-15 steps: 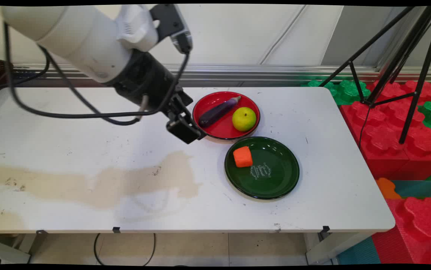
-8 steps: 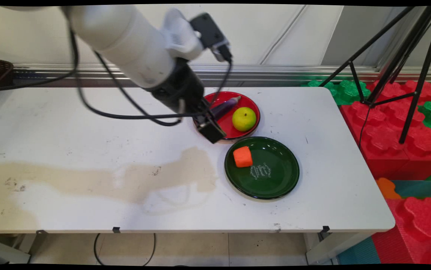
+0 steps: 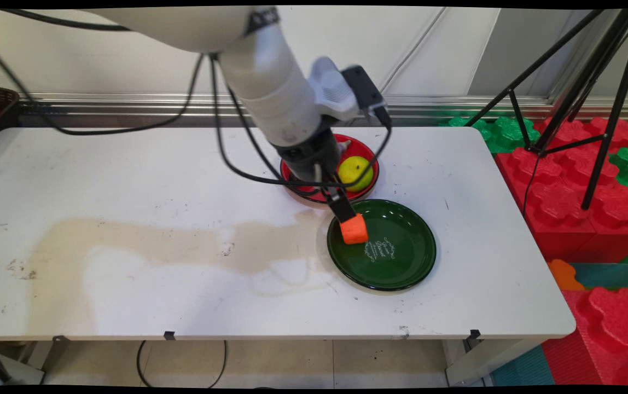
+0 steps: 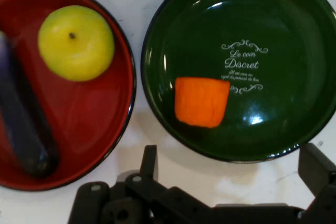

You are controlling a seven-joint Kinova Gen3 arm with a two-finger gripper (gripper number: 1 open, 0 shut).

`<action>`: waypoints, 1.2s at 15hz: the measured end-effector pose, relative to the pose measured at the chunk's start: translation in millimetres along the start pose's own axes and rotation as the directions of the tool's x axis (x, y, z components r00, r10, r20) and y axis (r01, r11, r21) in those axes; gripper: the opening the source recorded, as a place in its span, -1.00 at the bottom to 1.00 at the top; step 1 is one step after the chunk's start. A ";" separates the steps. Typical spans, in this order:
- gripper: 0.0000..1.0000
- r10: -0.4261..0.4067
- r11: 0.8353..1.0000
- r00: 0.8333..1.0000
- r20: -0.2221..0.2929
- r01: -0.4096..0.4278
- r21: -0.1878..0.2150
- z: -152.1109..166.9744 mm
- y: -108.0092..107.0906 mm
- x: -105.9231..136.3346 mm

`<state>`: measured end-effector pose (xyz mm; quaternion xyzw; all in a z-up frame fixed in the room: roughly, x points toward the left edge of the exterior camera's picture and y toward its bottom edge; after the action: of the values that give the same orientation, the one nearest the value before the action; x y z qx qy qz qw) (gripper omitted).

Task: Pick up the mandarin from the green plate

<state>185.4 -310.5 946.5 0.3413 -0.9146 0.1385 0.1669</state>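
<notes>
The white worktop [image 3: 128, 180] carries two plates side by side toward its right half: a green plate [image 3: 401, 262] nearer, a red plate [image 3: 366, 186] just beyond it, rims almost touching. The gripper [image 3: 341, 208] hangs over the gap between them, pointing down, so both plates fill the hand view. Its jaws stand wide open with nothing held — one finger [image 4: 149, 162] at the left, the other at the far right edge. On the red plate lie an eggplant [image 4: 23, 124] and a yellow-green apple [image 3: 353, 171], stem dimple up. Nearest the gripper, an orange block [image 3: 354, 229] sits on the green plate's left part — squat, without a clear long axis.
</notes>
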 end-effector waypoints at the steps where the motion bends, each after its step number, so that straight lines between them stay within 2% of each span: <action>1: 1.00 0.009 1.000 1.000 0.013 -0.009 -0.008 9.7 -1.3 4.3; 5: 1.00 0.043 0.998 0.997 0.065 -0.040 -0.045 52.6 -6.6 17.9; 12: 1.00 0.081 0.995 0.989 0.121 -0.073 -0.073 104.9 -13.9 26.7; 18: 1.00 0.126 0.990 0.983 0.130 -0.116 -0.086 141.2 -18.0 32.8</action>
<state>144.4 -394.5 834.1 0.2868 -0.9476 0.0890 0.1090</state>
